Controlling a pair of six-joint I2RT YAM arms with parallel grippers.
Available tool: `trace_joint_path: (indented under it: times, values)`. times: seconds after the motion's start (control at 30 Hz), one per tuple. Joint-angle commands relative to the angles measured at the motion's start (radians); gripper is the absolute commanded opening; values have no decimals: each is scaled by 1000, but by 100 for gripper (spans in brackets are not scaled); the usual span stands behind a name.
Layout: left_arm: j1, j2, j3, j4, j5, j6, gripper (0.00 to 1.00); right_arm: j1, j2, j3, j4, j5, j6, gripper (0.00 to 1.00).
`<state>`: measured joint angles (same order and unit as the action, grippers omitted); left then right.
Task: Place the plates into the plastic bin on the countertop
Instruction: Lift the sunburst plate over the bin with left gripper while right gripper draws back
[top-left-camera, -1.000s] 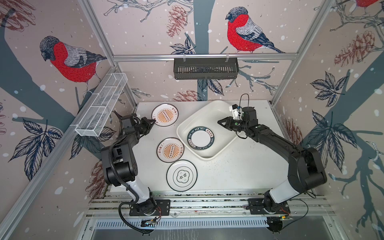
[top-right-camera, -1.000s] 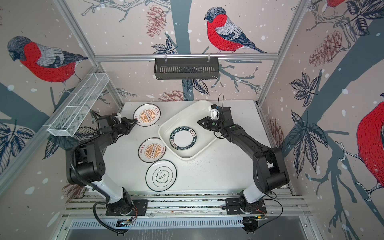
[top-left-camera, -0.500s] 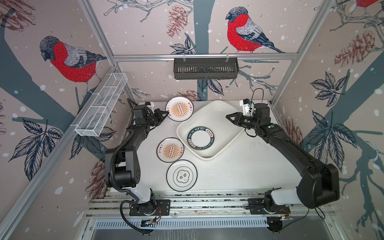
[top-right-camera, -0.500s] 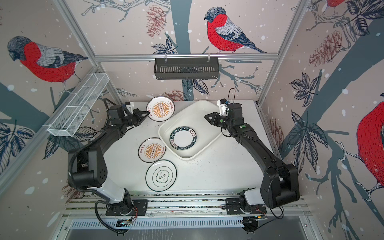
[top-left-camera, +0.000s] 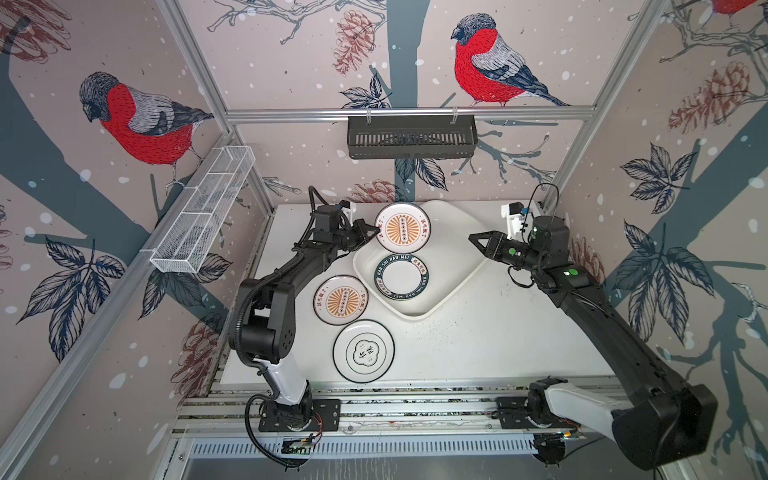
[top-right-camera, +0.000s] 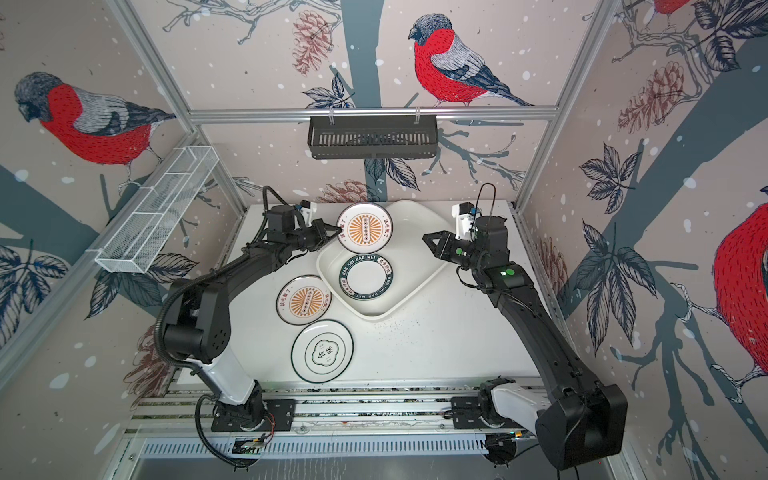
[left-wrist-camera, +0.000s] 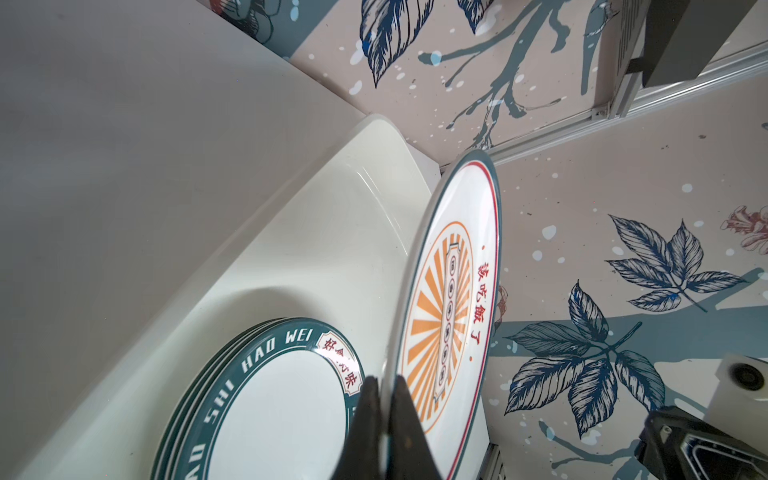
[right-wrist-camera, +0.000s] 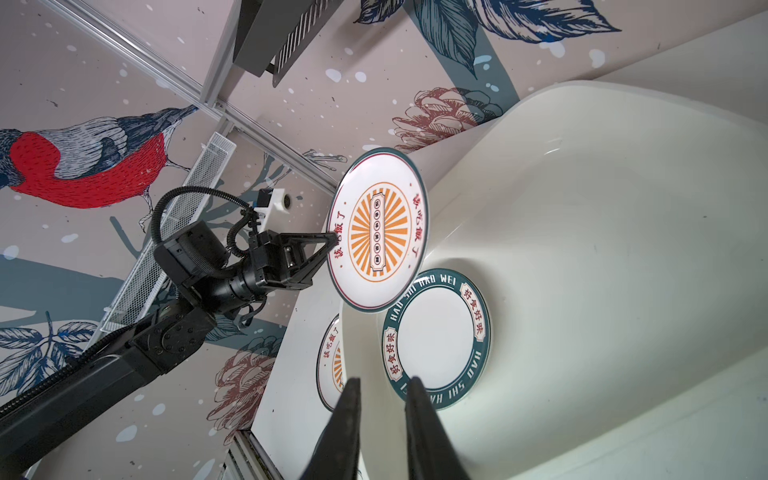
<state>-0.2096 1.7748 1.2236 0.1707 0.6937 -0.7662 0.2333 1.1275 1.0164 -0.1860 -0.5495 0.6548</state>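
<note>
My left gripper (top-left-camera: 376, 230) (left-wrist-camera: 386, 386) is shut on the rim of an orange-sunburst plate (top-left-camera: 402, 227) (top-right-camera: 365, 228) (left-wrist-camera: 449, 299). It holds the plate in the air over the far left corner of the plastic bin (top-left-camera: 453, 249) (top-right-camera: 419, 245). A stack of green-rimmed plates (top-left-camera: 401, 277) (right-wrist-camera: 436, 336) lies inside the bin. Another sunburst plate (top-left-camera: 340, 300) and a black-rimmed emblem plate (top-left-camera: 363, 351) lie on the countertop (top-left-camera: 478, 332), left of the bin. My right gripper (top-left-camera: 471, 238) (right-wrist-camera: 384, 380) hovers over the bin's right side, open a little and empty.
A black slotted basket (top-left-camera: 411, 137) hangs on the back wall. A white wire rack (top-left-camera: 203, 216) runs along the left wall. Aluminium frame posts stand at the back corners, and the arm bases sit on rails along the front edge.
My left gripper has lifted the sunburst plate off the countertop and carried it right, over the bin's corner. My right gripper has drawn back from the bin's middle to its right side.
</note>
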Motion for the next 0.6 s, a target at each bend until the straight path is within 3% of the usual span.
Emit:
trace_joint_path:
  times: [0.0,0.4,0.57]
  values:
    - [-43,51,37,57,-17,-5,0,0,-51,-27,-22,31,12,22]
    - [-174,297,226,71,-28,13,0,0,-200,-110,-83,84,58,23]
    - [-192,424,392,-11,-30,47,0,0,-227,-110,-111,107,66,22]
